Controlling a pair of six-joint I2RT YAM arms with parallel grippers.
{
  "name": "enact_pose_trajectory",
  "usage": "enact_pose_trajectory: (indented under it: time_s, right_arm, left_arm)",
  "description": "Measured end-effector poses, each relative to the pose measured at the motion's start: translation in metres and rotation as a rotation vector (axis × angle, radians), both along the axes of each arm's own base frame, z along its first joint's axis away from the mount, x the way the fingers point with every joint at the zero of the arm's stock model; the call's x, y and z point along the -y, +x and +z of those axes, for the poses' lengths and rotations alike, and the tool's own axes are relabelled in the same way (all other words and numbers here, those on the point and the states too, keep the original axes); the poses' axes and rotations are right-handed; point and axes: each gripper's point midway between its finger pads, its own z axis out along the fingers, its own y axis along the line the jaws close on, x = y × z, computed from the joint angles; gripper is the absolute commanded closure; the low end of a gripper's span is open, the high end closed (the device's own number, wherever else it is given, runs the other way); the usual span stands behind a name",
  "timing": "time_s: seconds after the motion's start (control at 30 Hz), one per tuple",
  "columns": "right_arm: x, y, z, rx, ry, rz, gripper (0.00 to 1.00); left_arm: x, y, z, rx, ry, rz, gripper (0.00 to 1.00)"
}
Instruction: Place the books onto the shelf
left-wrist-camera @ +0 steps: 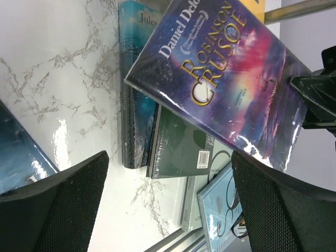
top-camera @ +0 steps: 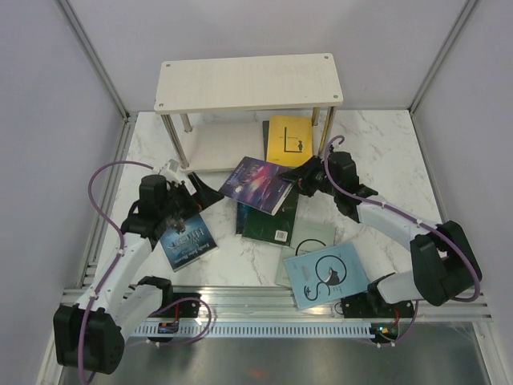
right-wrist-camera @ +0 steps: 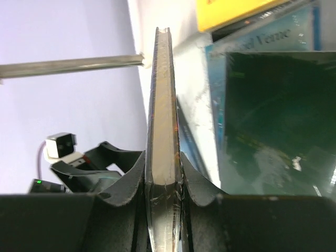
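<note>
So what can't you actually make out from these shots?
- Right wrist view: the purple book is edge-on in the right gripper, cover unseen.
- Top view: the yellow book and a dark book hide the right part of the shelf's lower board.
- Left wrist view: the dark blue book is cut off by the frame edge and a finger.

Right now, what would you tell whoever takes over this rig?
Left end effector: open, empty, near the dark blue book.
Right end effector: shut on the Robinson Crusoe book, raised above the pile.
Shelf: top board bare; yellow book by its right legs.
Green book, grey book, cat book: on the table.
Done: yellow book and a dark book shelved. Left: shelve the rest.
</note>
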Motion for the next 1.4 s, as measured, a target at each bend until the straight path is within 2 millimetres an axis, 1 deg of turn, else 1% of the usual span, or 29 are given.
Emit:
enact_pose_trajectory:
  time_s: [0.1,0.23,0.43,0.53,0.63,0.77,0.83,1.07,1.23,1.37,1.4]
  right_arm:
    - [-0.002,0.004,0.012,0.010,0.050,-0.016,1.00]
    - [-0.005,0.004,0.025,0.021,0.119,-0.027,1.00]
    - [-0.007,-0.011,0.044,0.033,0.201,-0.010,1.00]
    - [-0.017,-0.020,0.051,0.041,0.230,0.030,1.00]
    - [-0.030,-0.033,0.049,0.035,0.221,0.076,1.00]
    - [-0.046,-0.053,0.041,0.020,0.186,0.137,1.00]
    - [-0.054,-0.059,0.043,0.030,0.186,0.154,1.00]
    - [-0.064,-0.062,0.047,0.071,0.182,0.136,1.00]
    - [-0.073,-0.072,0.048,0.076,0.178,0.156,1.00]
    - [-0.092,-0.087,0.051,0.065,0.168,0.211,1.00]
    - [-0.101,-0.093,0.052,0.058,0.166,0.236,1.00]
  left_arm:
    - [0.003,0.001,0.004,0.012,-0.021,-0.011,0.00]
    - [0.009,0.004,0.011,0.035,-0.076,-0.015,0.00]
    - [0.016,0.013,0.022,0.063,-0.140,-0.012,0.00]
    - [0.017,0.018,0.022,0.060,-0.160,-0.003,0.01]
    - [0.019,0.024,0.023,0.054,-0.175,0.005,0.02]
    - [0.020,0.034,0.025,0.036,-0.188,0.015,0.03]
    - [0.019,0.038,0.025,0.026,-0.187,0.024,0.03]
    - [0.009,0.059,0.022,0.011,-0.164,0.076,0.04]
    - [0.002,0.074,0.016,0.004,-0.126,0.103,0.04]
    - [-0.008,0.090,0.013,0.015,-0.088,0.142,0.04]
    - [-0.013,0.097,0.014,0.028,-0.074,0.154,0.04]
